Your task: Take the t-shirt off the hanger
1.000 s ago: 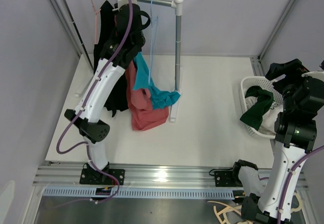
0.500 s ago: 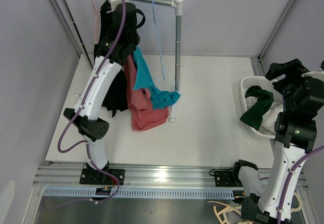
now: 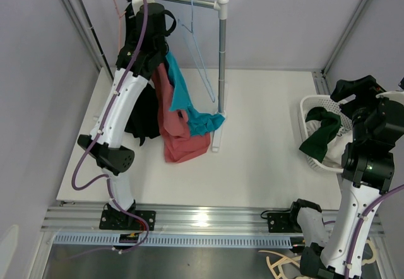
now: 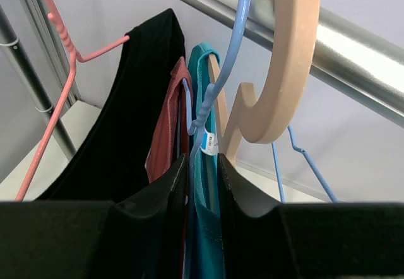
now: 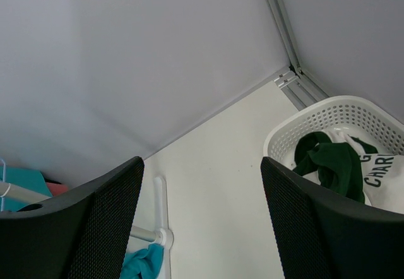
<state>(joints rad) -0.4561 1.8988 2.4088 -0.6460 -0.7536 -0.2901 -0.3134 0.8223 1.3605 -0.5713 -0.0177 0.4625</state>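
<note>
A teal t-shirt (image 3: 182, 97) hangs below the rack rail (image 3: 189, 1), its lower end draped on the rack foot. My left gripper (image 3: 165, 39) is up at the rail, closing on the teal t-shirt's collar (image 4: 205, 228). In the left wrist view my gripper (image 4: 203, 165) is closing on the cloth just under the blue wire hanger's neck (image 4: 211, 89). The blue hanger (image 3: 201, 64) tilts out to the right, its arm bare. My right gripper (image 5: 202, 184) is open and empty, high above the table near the basket.
A red t-shirt (image 3: 180, 141) and a black t-shirt (image 3: 142, 116) hang beside the teal one, with a pink hanger (image 3: 118, 20) at the left. A tan wooden hanger (image 4: 284, 83) hooks the rail. A white basket (image 3: 314, 106) at the right holds a green garment (image 3: 322, 135).
My left gripper has moved left along the rail. The blue hanger has swung out to the right. The right arm has not moved.
</note>
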